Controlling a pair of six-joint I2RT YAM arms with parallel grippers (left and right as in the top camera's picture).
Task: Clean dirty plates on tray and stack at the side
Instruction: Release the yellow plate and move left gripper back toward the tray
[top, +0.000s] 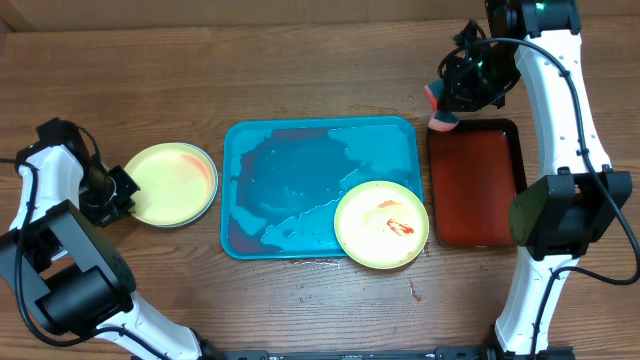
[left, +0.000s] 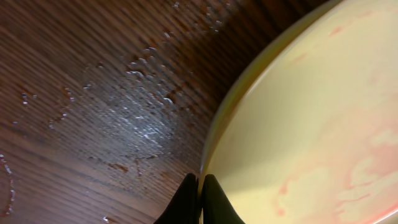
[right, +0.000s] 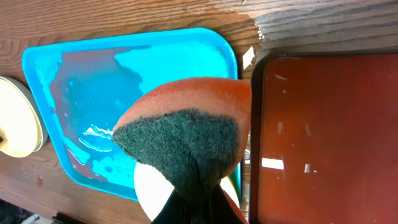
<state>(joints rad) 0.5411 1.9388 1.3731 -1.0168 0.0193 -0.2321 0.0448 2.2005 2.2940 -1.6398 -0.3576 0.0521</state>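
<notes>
Turquoise and wet, the tray (top: 300, 170) lies in the middle of the wooden table (top: 300, 60), its floor streaked with reddish water. We see a smeared plate (top: 381, 224) with a lime-yellow rim on the tray's near right corner, overlapping the rim, a red sauce mark on its pale centre. The left plate (top: 171, 184), also yellow-rimmed and washed with faint pink, sits on the table just left of the tray. The left gripper (left: 200, 198) is clenched at that plate's outer edge, the rim running into the thin slit between its fingertips, with water droplets (left: 143, 106) on the wood beside it. The right gripper (right: 198, 208) is clamped on an orange sponge (right: 186, 130) with a dark green scouring face, held above the far left corner of the dark red tray (top: 477, 185).
</notes>
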